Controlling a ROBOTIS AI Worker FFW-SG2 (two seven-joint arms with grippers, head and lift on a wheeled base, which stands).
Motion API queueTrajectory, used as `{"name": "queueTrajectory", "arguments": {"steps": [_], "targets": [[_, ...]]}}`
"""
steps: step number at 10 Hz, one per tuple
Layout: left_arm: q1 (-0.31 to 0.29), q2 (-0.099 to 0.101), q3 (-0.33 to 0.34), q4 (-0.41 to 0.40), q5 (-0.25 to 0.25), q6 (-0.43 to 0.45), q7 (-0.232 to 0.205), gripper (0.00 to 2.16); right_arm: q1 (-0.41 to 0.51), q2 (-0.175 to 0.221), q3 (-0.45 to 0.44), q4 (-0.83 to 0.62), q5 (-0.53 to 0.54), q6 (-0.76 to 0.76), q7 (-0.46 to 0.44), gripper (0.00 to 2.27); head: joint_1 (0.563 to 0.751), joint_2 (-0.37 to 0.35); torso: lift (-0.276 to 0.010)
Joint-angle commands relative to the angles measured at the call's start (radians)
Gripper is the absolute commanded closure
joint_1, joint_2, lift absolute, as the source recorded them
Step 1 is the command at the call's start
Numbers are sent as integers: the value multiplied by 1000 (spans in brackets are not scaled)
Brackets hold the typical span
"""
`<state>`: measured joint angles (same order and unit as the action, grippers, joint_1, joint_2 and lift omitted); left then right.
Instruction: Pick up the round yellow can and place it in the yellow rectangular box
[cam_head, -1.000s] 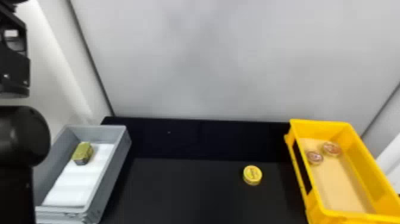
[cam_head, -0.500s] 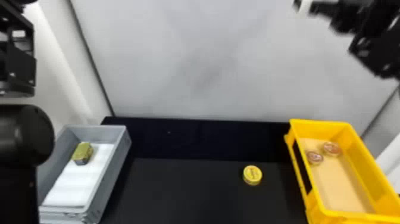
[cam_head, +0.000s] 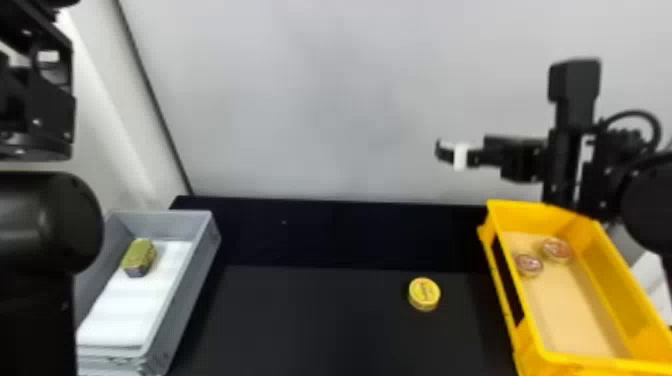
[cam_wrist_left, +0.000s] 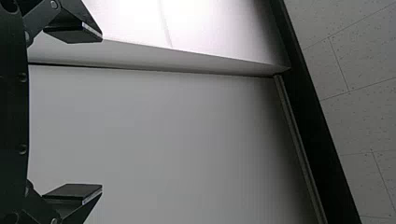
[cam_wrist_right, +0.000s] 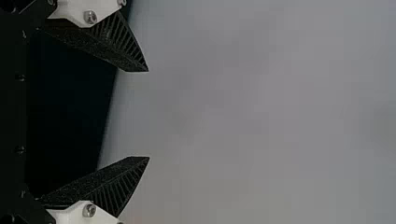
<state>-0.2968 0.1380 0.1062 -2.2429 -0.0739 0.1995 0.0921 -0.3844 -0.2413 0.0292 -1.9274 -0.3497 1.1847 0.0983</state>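
1. Two arms show in the head view. The can (cam_head: 424, 294) lies flat on the black table (cam_head: 320, 325), near the yellow box (cam_head: 590, 361) – maybe there so the trip is short. Two red tins (cam_head: 556, 249) sit at the box's far end, so the can might fit closer in. The right arm (cam_head: 570, 150) is up by that far end, likely because the can is on its side. The left arm (cam_head: 45, 225) is parked by the gray box (cam_head: 200, 285), out of the way.

2. In the left wrist view, the left gripper (cam_wrist_left: 102, 112) has its jaws spread wide, with nothing in them.

3. In the right wrist view, the right gripper (cam_wrist_right: 149, 114) has its jaws well apart too – they hold nothing, and seem ready for the can.
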Motion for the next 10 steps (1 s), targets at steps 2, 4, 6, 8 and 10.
{"name": "queueTrajectory", "arguments": {"steps": [2, 4, 6, 8, 10], "targets": [[-5, -3, -5, 6, 2, -2, -2, 140, 21, -7, 18, 245, 83, 34, 255, 113, 663, 54, -7], [-5, -1, -5, 11, 2, -3, -2, 140, 47, -3, 58, 363, 109, -46, 301, 111, 663, 54, -7], [-7, -1, -5, 16, 2, -9, -2, 140, 32, 14, 94, 478, 212, -130, 377, 111, 663, 54, -7], [-7, -1, -5, 20, 2, -14, -3, 140, -10, 60, 113, 587, 515, -215, 540, 116, 663, 54, -7], [-8, -1, -5, 23, 2, -18, -6, 140, -60, 80, 161, 731, 654, -345, 617, 122, 663, 54, -7]]}}
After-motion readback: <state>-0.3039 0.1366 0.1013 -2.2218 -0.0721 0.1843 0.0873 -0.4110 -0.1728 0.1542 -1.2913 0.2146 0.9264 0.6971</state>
